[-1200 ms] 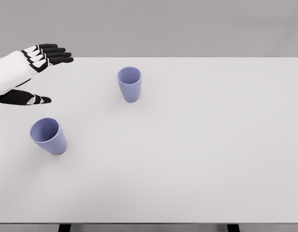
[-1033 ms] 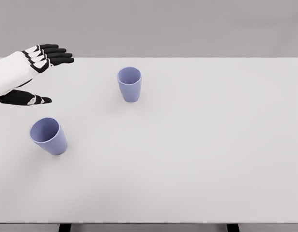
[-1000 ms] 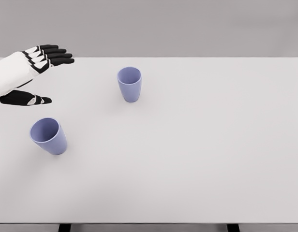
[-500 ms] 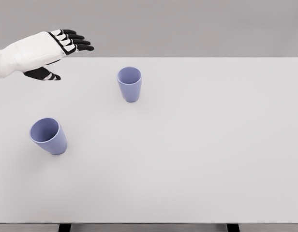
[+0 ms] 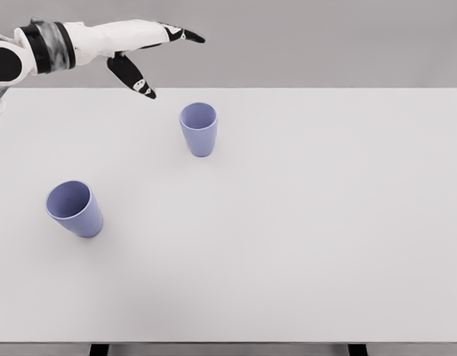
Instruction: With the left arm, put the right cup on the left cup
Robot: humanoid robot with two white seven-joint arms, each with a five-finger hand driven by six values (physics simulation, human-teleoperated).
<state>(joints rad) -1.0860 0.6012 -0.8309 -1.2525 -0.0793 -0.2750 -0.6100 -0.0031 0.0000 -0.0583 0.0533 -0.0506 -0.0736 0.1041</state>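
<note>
- Cup on the right (image 5: 199,128), upper centre, judged light, rigid, smooth; best gripped around its wall
- Left hand (image 5: 139,46), upper left, seen with fingers spread, nothing held

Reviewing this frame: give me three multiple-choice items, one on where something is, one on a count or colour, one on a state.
1. Where is the left hand?
A. Above the table's far left edge, up and left of the right cup
B. Inside the left cup
C. At the table's near right corner

2. How many cups stand on the table?
A. One
B. Two
C. Four

3. What is the left hand's state?
A. Shut on a cup
B. Open, holding nothing
C. Pressed flat on the table

Answers: 1 A, the hand shows at the upper left, short of the right cup. 2 B, the right cup and the left cup, both purple-blue. 3 B, fingers extended and thumb spread, nothing between them.
</note>
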